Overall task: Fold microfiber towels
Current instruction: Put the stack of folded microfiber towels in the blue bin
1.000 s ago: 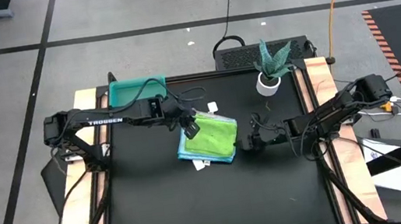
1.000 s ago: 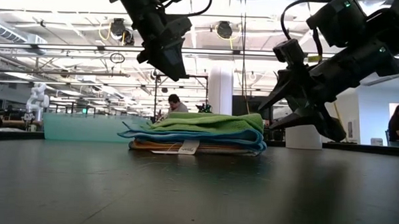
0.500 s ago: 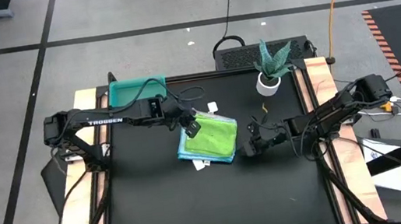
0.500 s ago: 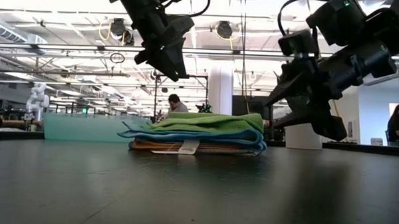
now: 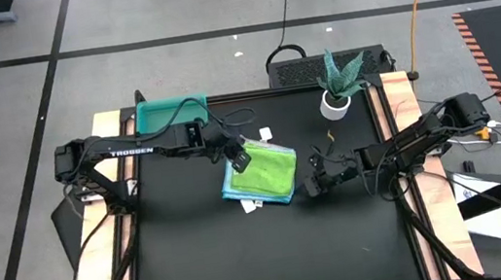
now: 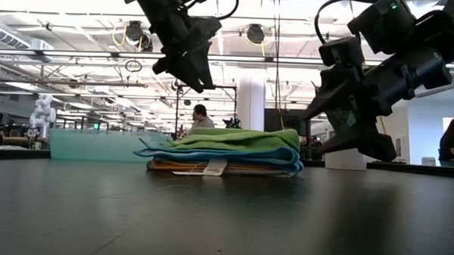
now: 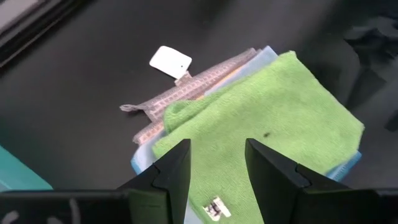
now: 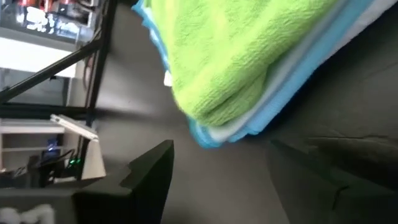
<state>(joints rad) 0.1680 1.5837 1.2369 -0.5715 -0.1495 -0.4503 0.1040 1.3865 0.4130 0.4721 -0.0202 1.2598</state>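
Note:
The microfiber towels (image 5: 261, 178) lie folded in one stack mid-table, the green one (image 7: 267, 118) on top, with blue, pale blue, grey and orange edges (image 6: 226, 161) showing below it. White tags (image 7: 170, 61) stick out at the stack's sides. My left gripper (image 5: 239, 159) hangs open above the stack's far left corner, clear of the cloth (image 6: 194, 85). My right gripper (image 5: 315, 182) stands open just right of the stack, a little above the table (image 6: 314, 134), its fingers pointing at the stack's right edge (image 8: 249, 118). Nothing is between either pair of fingers.
A teal tray (image 5: 168, 112) sits at the far left of the table. A potted plant in a white pot (image 5: 334, 89) stands at the far right. The black tabletop (image 5: 276, 254) spreads in front of the stack. People sit in the room beyond the table (image 6: 201, 117).
My right gripper has rolled about its wrist beside the stack, and its fingers stand wider apart than before. My left gripper has stayed still above the stack. The towels have not moved.

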